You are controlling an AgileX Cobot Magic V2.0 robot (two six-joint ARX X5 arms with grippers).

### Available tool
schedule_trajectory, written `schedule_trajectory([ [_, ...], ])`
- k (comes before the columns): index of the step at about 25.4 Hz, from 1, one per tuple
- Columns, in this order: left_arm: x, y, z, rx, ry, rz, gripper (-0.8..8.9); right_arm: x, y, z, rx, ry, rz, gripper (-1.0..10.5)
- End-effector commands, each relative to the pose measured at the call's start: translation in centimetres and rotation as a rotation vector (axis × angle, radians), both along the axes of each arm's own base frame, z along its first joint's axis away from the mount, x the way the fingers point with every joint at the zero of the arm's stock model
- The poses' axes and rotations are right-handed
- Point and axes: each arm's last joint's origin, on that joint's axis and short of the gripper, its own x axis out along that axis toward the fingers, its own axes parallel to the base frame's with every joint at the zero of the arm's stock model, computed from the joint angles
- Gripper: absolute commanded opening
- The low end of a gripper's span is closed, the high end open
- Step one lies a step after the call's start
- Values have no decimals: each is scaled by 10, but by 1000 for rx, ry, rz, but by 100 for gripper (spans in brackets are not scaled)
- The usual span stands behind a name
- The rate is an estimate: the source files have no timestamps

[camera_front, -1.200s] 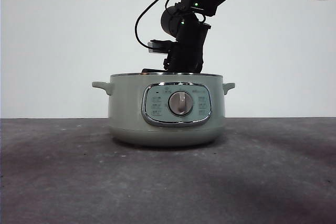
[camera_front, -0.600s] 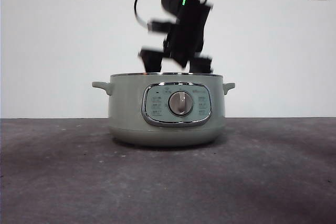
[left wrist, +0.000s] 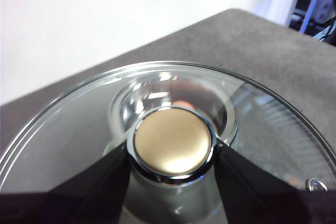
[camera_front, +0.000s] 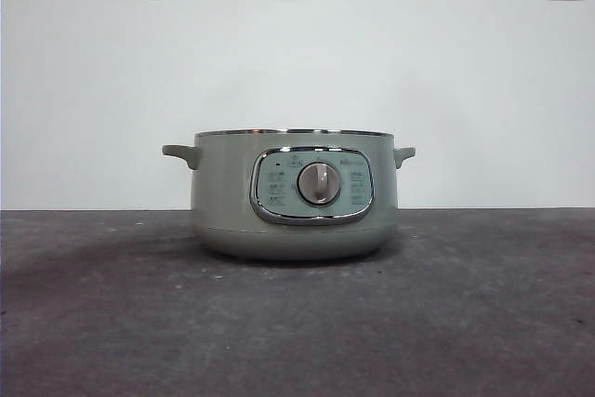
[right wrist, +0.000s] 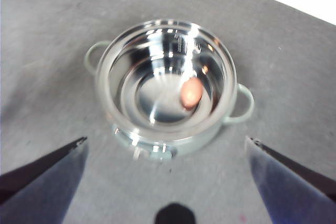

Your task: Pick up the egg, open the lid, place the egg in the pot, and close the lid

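Right tool (right wrist: 168,182) lifted clear — egg (right wrist: 191,92) in pot (right wrist: 168,85), long axis upright-tilted.

egg (right wrist: 191,92) in open pot (right wrist: 167,85), right claw (right wrist: 167,169) jaws wide, above

Your front view is evenly bright and sharp, with a soft shadow under the squat sage-green pot (camera_front: 294,194) on the dark counter (camera_front: 297,323). Glare streaks its steel bowl in the softer right wrist view, and the tool's edges blur.
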Motion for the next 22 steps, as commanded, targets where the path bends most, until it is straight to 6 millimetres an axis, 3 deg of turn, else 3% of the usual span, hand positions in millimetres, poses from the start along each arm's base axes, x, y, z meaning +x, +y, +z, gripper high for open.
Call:
schedule_trajectory([
  [1, 20, -13, 4, -34, -70, -43, -6, -25, -13, 12, 40, -9, 20, 501],
  [5, 62, -40, -13, -31, -57, -96, -6, -71, -37, 30, 144, -51, 66, 500],
  [9, 89, -54, -28, -32, -60, -109, -6, -102, -47, 24, 162, -35, 92, 500],
  [15, 120, -71, -42, -28, -42, -125, -6, -134, -64, -5, 144, 29, 69, 500],
  [22, 158, -98, -38, -25, -36, -145, -6, -163, -85, -54, 123, 118, -34, 500],
])
